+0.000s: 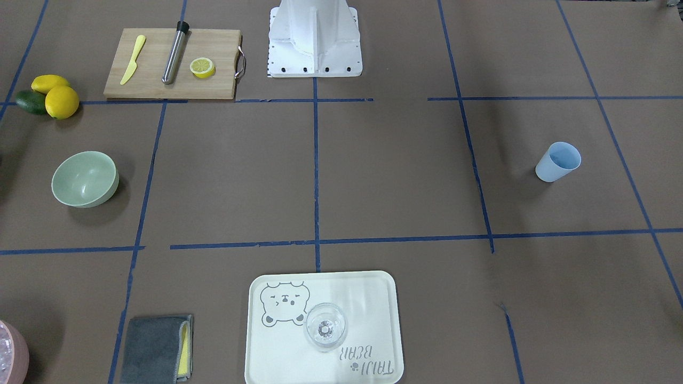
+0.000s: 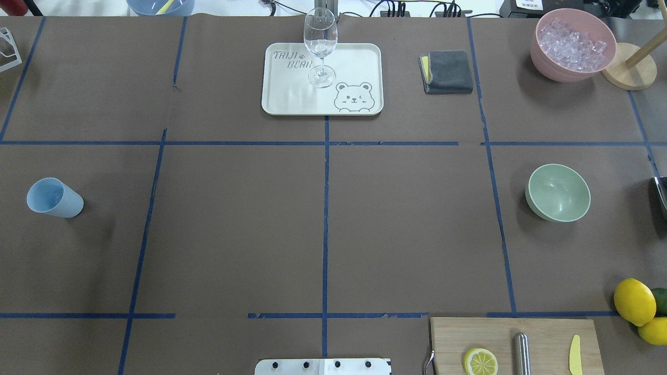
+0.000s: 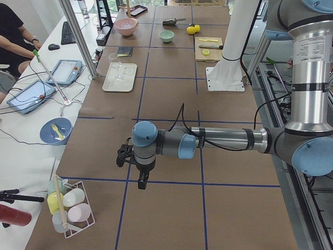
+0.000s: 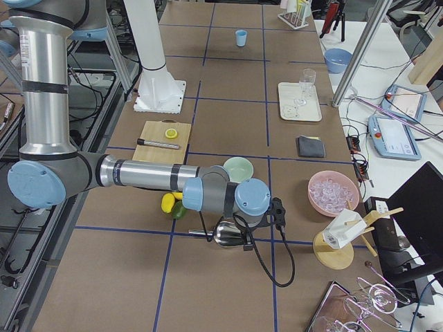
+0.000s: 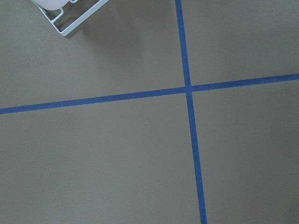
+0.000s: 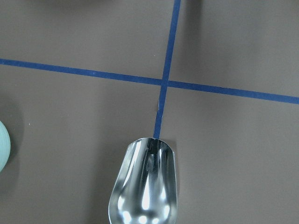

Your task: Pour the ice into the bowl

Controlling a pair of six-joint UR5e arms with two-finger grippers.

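The ice [image 2: 570, 41] fills a pink container [image 2: 552, 70] at the table's far right corner; it also shows in the exterior right view [image 4: 332, 190]. The empty mint-green bowl [image 2: 557, 192] stands on the right side, also seen in the front view [image 1: 85, 178]. An empty metal scoop [image 6: 145, 186] shows under my right wrist, just right of the bowl's rim [image 6: 2, 144]. My right gripper [image 4: 273, 214] hangs over the scoop [image 4: 227, 234]; I cannot tell whether it is open or shut. My left gripper [image 3: 141, 181] hangs over bare table at the far left end; I cannot tell its state.
A tray [image 2: 359, 57] with a stemmed glass [image 2: 320, 41] and a grey cloth [image 2: 448, 70] lie at the far side. A light blue cup [image 2: 52, 198] stands left. A cutting board [image 2: 547, 333] with lemon half, muddler and knife, and whole lemons [image 2: 633, 301], lie near right.
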